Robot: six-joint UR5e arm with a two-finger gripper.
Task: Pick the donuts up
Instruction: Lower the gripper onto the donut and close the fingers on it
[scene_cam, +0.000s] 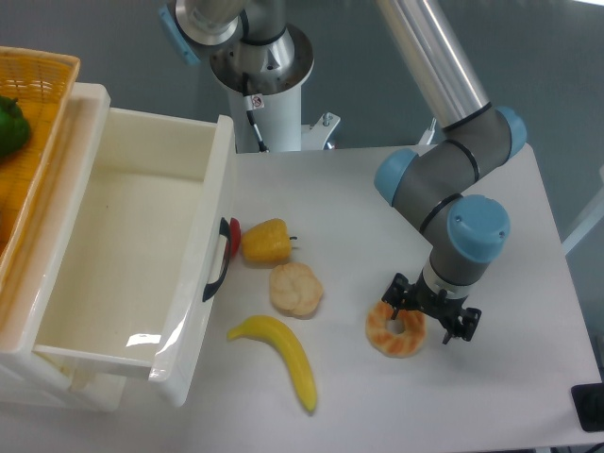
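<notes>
Donuts [395,331] lie on the white table [528,245] toward its right front, an orange-tan ring with cream patches and a centre hole, flat on the surface. Directly over the ring's upper right edge sits the gripper [429,312], pointing straight down from the grey and blue arm [453,189]; its dark fingers [460,324] spread to either side, one near the ring's top left and one out past its right side, so the jaws look parted rather than clamped, and I cannot tell whether either finger touches the toy. To the left of the ring, a little apart, rests a round pale bun [295,290] without a hole. Just behind the bun lies a yellow bell pepper [265,241], its stem pointing right. In front of the bun a yellow banana [281,357] curves from the left toward the table's front edge. A large white drawer [132,255] stands pulled open at the left, with a black handle [220,260] on its front wall and a small red thing [234,235] just beside that handle. A woven yellow basket [38,94] occupies the far left corner, holding a green object [11,123] that is cut off by the frame
</notes>
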